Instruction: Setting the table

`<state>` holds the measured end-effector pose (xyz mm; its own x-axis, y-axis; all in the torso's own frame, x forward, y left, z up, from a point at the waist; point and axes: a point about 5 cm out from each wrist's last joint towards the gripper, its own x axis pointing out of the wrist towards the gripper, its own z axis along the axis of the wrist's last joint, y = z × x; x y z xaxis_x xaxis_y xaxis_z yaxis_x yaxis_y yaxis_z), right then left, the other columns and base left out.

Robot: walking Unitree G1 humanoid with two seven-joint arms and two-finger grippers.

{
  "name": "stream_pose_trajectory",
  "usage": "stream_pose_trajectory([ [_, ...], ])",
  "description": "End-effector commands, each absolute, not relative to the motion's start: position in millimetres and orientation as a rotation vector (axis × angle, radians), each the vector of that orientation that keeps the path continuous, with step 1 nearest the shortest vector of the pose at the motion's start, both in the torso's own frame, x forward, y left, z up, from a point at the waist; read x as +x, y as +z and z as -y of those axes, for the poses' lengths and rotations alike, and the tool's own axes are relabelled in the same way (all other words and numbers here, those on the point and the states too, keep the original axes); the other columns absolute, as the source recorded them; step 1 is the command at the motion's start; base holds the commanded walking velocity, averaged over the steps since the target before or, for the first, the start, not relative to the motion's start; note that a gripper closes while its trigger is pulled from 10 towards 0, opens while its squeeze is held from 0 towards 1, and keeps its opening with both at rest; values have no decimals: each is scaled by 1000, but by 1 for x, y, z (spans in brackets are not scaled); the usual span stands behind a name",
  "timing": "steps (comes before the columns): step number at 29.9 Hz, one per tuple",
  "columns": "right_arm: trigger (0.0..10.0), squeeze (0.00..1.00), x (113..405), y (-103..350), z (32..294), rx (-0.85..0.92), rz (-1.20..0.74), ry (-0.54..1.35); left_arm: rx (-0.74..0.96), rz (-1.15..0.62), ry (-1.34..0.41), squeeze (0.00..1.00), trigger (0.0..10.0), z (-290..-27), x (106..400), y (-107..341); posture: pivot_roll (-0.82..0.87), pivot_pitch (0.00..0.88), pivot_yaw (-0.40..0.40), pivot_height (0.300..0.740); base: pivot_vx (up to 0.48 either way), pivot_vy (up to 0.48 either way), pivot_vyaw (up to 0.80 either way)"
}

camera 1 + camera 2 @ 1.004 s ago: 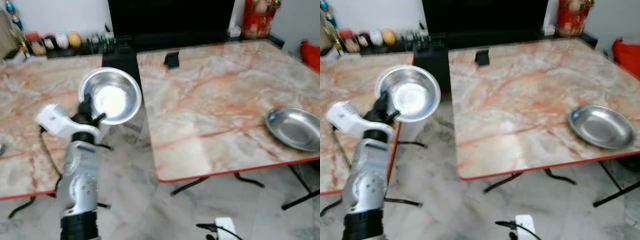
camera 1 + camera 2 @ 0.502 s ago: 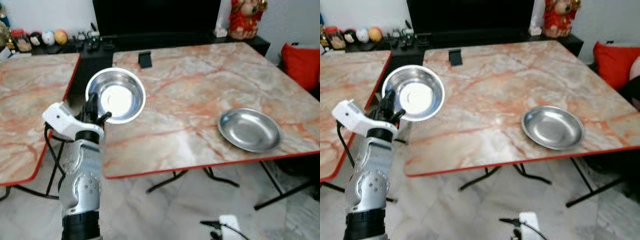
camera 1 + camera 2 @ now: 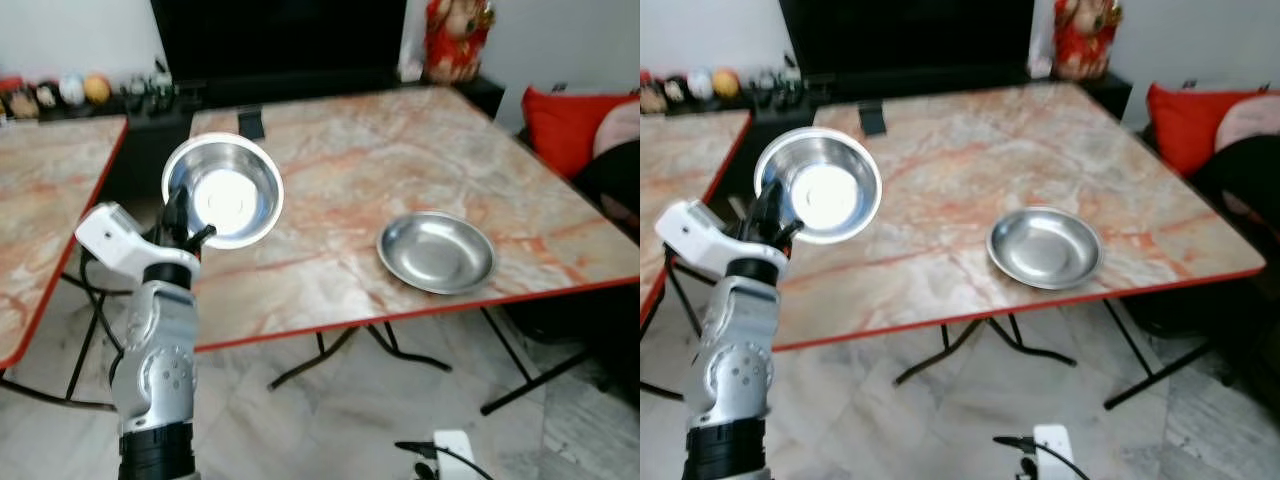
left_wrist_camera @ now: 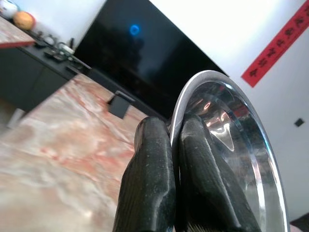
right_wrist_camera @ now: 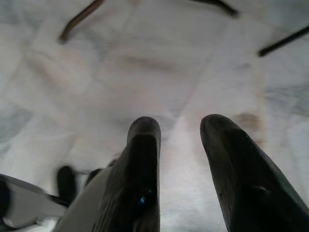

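left gripper [image 4: 175, 145]: fingers pinched tight on the rim of the steel bowl [image 3: 223, 190], one finger inside, one outside, bowl tipped up so its hollow faces the camera
bowl spot: up in the air over the near left corner of the marble table [image 3: 330, 200], not touching it yet
right gripper [image 5: 178, 145]: hanging idle over the floor, fingers spread with nothing between them
what changed: whole view swung over the last second, so that's the robot turning; the table is now square ahead, and the steel plate [image 3: 435, 251] went from far right edge to near the middle
meaning: looks to me like the carry is basically done, setting the bowl down comes next
writing: red strip with black characters on the wall [image 4: 281, 50], too small to read; no brands I can make out
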<state>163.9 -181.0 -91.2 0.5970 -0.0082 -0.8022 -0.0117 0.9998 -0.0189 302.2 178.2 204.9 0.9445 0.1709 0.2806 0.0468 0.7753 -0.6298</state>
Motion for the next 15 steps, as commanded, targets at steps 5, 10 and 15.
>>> stream_pose_trajectory([
  [5,10000,0,163,-92,175,-9,-933,11,-674,336,86,0,10000,-183,301,205,-43,0,11,740,0,-480,0],
  [10,10000,0,162,-92,175,-11,-933,13,-671,333,84,0,10000,-182,302,204,-46,0,12,740,0,-475,0],
  [15,10000,0,162,-92,175,-12,-931,14,-667,334,89,0,10000,-184,302,204,-46,0,9,740,0,-475,0],
])
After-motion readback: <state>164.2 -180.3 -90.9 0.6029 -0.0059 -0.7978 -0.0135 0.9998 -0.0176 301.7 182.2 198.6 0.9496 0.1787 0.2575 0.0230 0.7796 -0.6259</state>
